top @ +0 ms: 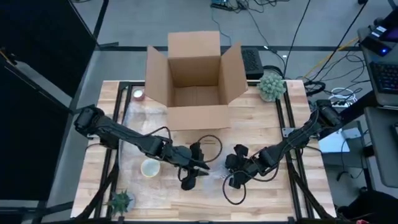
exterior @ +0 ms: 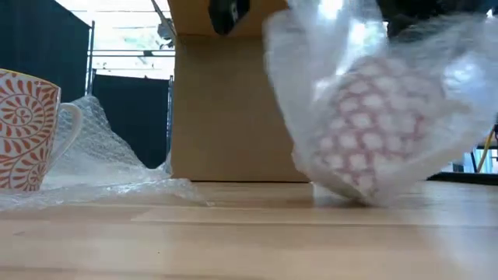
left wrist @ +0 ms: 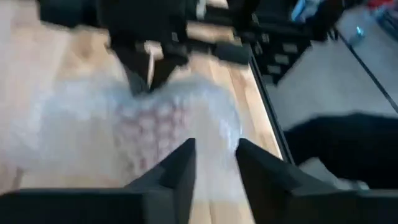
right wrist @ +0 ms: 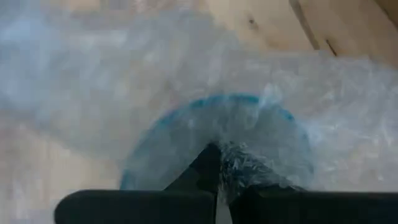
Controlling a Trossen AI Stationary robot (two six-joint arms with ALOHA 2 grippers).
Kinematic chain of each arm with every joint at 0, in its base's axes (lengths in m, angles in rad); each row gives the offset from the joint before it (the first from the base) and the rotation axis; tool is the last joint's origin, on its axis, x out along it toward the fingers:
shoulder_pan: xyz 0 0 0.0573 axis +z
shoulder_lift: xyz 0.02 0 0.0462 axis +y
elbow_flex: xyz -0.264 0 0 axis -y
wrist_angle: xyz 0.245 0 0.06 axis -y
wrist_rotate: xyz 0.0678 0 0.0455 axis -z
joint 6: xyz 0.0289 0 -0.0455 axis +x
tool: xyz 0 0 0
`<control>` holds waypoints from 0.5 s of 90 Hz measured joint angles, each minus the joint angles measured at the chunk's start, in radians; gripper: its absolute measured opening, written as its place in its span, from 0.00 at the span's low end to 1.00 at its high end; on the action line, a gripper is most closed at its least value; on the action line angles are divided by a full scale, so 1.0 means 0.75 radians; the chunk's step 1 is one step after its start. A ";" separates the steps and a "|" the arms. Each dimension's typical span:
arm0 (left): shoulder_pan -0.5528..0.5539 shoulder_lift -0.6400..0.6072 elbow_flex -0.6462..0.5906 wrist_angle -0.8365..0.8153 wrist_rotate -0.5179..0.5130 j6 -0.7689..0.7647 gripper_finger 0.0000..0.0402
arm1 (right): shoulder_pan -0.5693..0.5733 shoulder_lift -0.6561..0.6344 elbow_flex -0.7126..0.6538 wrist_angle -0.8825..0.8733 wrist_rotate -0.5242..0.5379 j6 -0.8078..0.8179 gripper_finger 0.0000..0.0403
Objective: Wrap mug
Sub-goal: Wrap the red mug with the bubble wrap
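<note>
At six o'clock on the table, near the front edge, I have both arms meeting over the bubble wrap (exterior: 373,93). My right gripper (right wrist: 219,180) is clenched on a fold of that wrap; through its wrist camera I see the fingers pinched together with plastic bunched between them, and a blue-rimmed mug (right wrist: 217,143) showing through the film right beyond. My left gripper (left wrist: 214,165) sits just at nine o'clock of the right one, fingers parted with a gap between them, pointing at the wrapped bundle without holding it. From table height, the wrapped mug (exterior: 373,128), red and white patterned, is tilted inside the wrap with its lower edge on the wood.

Farther out, at eight o'clock from the grippers, a second mug (top: 150,168) stands upright on another sheet of wrap (exterior: 101,148); low down I see its orange swirl pattern. An open cardboard box (top: 196,78) stands at twelve o'clock. A small green plant (top: 271,86) sits at two o'clock, another plant (top: 120,201) at seven o'clock by the front corner.
</note>
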 joint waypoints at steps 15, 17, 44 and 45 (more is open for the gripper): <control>-0.041 -0.191 0.016 -0.250 -0.229 -0.015 0.42 | -0.007 -0.001 0.002 0.012 -0.006 -0.001 0.00; -0.056 -0.204 0.016 -0.298 -0.283 -0.016 0.42 | -0.007 -0.001 0.002 0.013 -0.006 -0.002 0.00; -0.190 -0.060 -0.201 0.065 -0.349 -0.024 0.42 | -0.007 -0.003 0.005 0.032 -0.004 -0.005 0.00; -0.191 -0.044 -0.208 0.096 -0.345 -0.024 0.42 | -0.007 -0.003 0.005 0.033 -0.004 -0.005 0.00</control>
